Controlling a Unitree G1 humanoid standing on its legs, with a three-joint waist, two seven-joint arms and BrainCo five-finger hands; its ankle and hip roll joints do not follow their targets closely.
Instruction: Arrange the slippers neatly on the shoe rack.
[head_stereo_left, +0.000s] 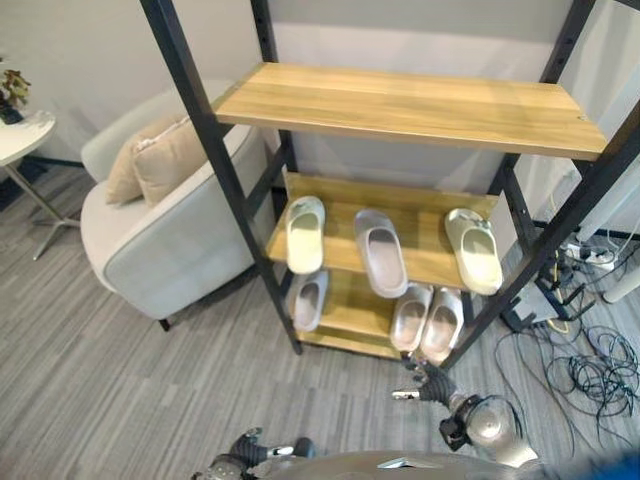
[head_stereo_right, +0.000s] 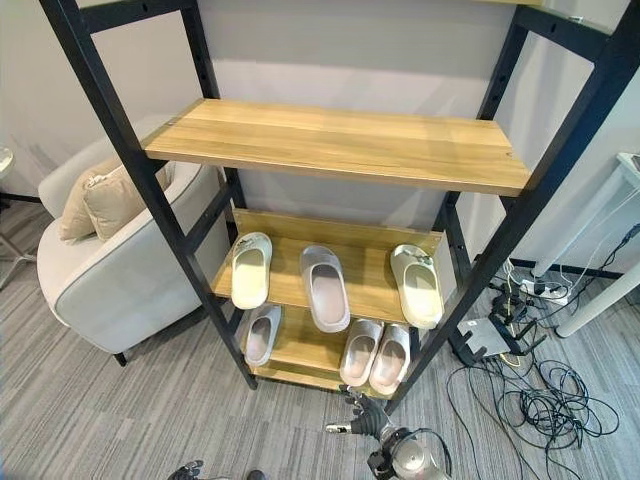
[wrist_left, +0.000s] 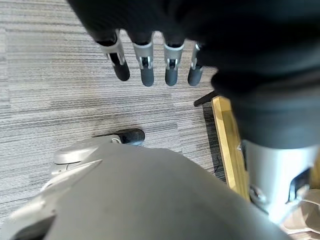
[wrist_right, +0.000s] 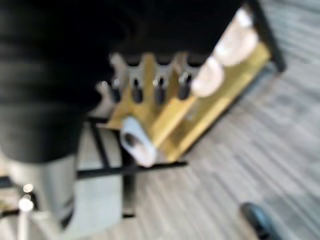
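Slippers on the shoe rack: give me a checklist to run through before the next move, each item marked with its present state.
1. Right hand free: ok, fingers relaxed, holding nothing, low in front of the shoe rack.
2. Left hand free: ok, fingers straight over the floor.
3. Middle shelf tidy: not ok, grey slipper sits between two cream slippers, unpaired.
4. Bottom-right pair side by side: ok.
5. Bottom-left grey slipper paired: not ok, alone.
6. Top shelf bare: ok.

Pale green and grey slippers (head_stereo_left: 381, 252) on a wood-toned, black-framed shoe rack (head_stereo_left: 410, 106); grey striped carpet (head_stereo_left: 100, 380).
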